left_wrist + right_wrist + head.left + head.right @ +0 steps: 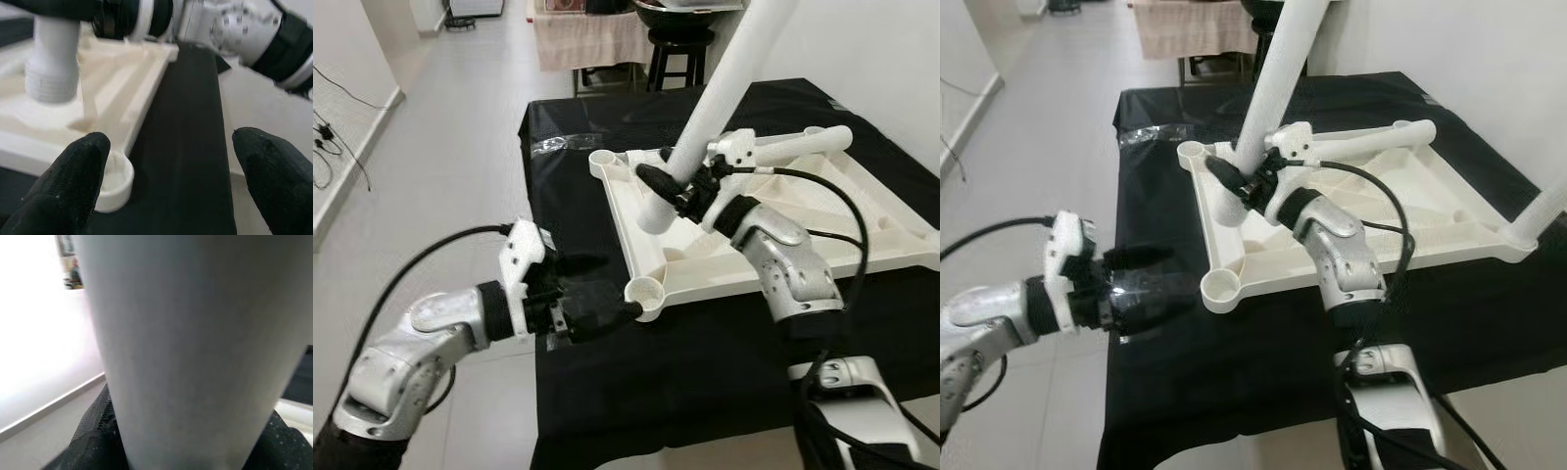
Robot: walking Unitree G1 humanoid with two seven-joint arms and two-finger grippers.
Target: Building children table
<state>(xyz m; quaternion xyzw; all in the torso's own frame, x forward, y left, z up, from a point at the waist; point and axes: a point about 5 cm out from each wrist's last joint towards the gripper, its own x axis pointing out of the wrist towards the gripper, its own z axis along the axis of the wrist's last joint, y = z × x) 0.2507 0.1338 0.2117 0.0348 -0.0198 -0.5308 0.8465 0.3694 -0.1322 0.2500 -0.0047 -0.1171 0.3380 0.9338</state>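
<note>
My right gripper [677, 188] is clamped on the table leg [705, 116], tilted toward one o'clock so its threaded end hovers above the upturned tabletop [862, 211]. My left gripper [597, 311], fingers apart, waits at nine o'clock beside the corner socket [646, 294].

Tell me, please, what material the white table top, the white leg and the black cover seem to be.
Table top: likely moulded plastic, matte cream, with ribs and round corner sockets. Leg, held by right gripper: probably the same plastic, smooth, threaded end. Cover: black woven cloth, draping softly over the edge.
</note>
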